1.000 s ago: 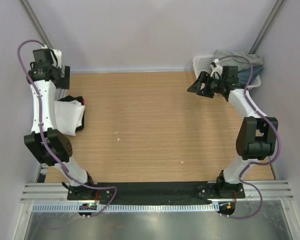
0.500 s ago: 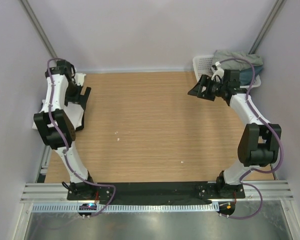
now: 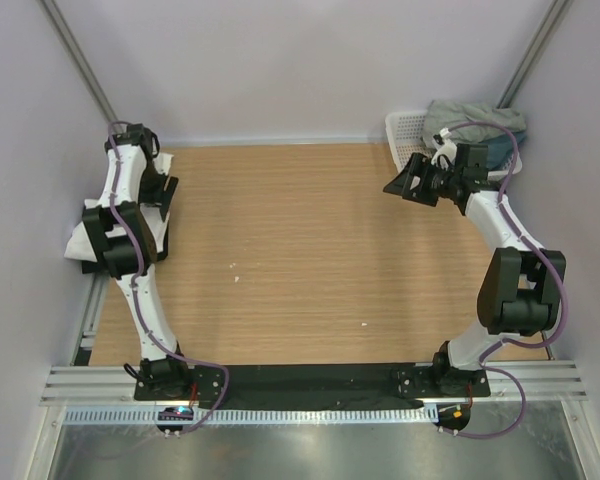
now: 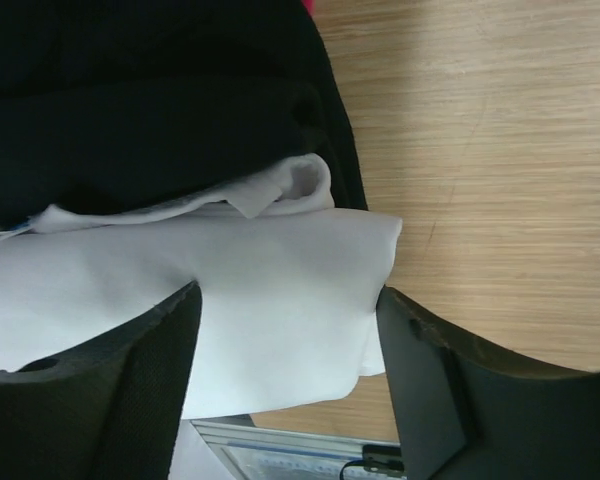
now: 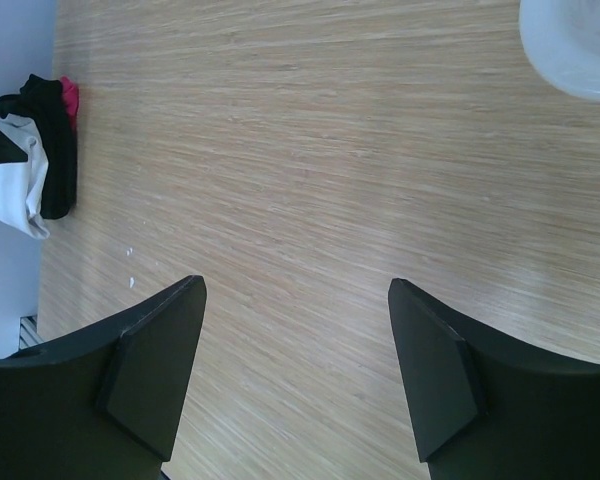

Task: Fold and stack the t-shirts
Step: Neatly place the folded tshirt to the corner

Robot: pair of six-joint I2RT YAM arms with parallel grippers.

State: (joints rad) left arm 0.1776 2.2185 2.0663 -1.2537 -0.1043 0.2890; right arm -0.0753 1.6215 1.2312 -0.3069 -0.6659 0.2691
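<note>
White shirt (image 4: 280,290) sits between your open left fingers (image 4: 110,390), so square it over the black shirt (image 4: 160,100); right fingers (image 5: 150,370) hover open above the desk (image 5: 330,150)

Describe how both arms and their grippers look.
Both the left arm and right arm have white links joined by bulky black joints, with a purple cable looping along each. The left gripper and right gripper have broad, matte black, wedge-shaped fingers.
</note>
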